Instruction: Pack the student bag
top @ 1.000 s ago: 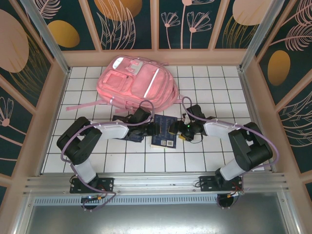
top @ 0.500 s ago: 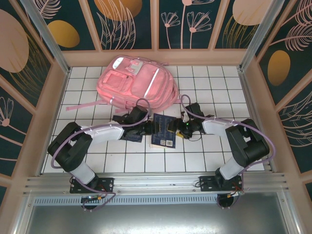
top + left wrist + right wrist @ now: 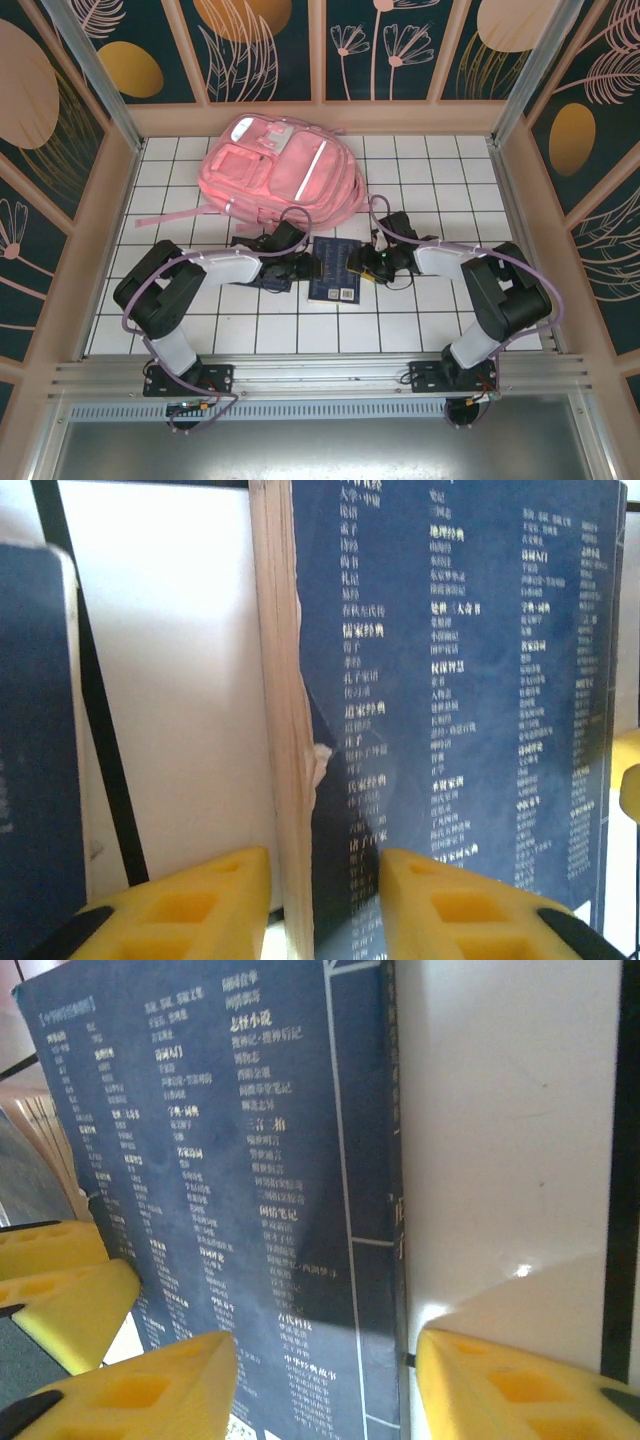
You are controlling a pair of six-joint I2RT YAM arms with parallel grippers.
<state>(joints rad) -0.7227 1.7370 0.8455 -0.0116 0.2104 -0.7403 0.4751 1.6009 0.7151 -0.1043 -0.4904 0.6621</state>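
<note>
My left gripper point(image 3: 320, 865) stands with its jaws a little apart over the page edge of the blue book point(image 3: 470, 680). One yellow finger is on the white table point(image 3: 170, 680) beside that edge and the other is on the cover. Whether they pinch anything I cannot tell. My right gripper point(image 3: 325, 1340) is spread wide across the book's spine, one finger on the cover and one on the tile beside it — nothing clamped.

The risk, as I judge it, comes from the book lying flat. Closing may catch just the cover or a few pages and peel them up, or shove the book sideways. If one side bites before the other, the book could twist between us.

The pink bag point(image 3: 280, 175) lies beyond the book, near but apart. The overhead view gives me that, and both arms meeting at the book from either side. It cannot show how my fingers sit on the edges — the wrist views do. The left one also catches a second blue book point(image 3: 35, 780) near the first, and the right one shows the left gripper's yellow fingers point(image 3: 60, 1290) across the cover.
</note>
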